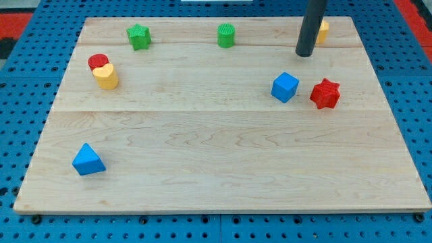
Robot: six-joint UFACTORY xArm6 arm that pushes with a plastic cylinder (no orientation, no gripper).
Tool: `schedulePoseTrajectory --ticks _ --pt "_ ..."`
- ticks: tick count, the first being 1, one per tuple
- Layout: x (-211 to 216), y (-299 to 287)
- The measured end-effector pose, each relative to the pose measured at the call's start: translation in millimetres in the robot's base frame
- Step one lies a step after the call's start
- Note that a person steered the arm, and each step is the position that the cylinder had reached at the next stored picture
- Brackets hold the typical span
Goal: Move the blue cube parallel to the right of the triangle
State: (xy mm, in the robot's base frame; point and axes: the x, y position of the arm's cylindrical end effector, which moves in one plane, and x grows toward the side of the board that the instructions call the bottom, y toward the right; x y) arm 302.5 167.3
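blue cube (285, 87): right of centre, far half of desk, corner toward viewer | blue triangle (88, 160): near-left corner, flat

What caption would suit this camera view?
My tip sits just beyond the blue cube, far from the blue triangle.

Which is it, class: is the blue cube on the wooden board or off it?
On. The blue cube sits wholly on the wooden board, left of the red star. My tip is just beyond it, not touching.
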Motion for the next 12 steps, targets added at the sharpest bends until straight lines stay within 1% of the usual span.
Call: schedulePoseTrajectory --ticks 1,2,3,4,6,7,8,9,10,11,12 --pt "0.0 0.6" --pt "0.0 38.3" --pt "9.1 47.8" --pt "23.1 44.2" --pt "84.2 -25.4" --pt "117.7 -72.1" --pt "144.1 -106.9" --pt "142.0 -113.2" --pt "111.9 -118.6" --pt "139.7 -157.6" --pt "203.7 -161.0"
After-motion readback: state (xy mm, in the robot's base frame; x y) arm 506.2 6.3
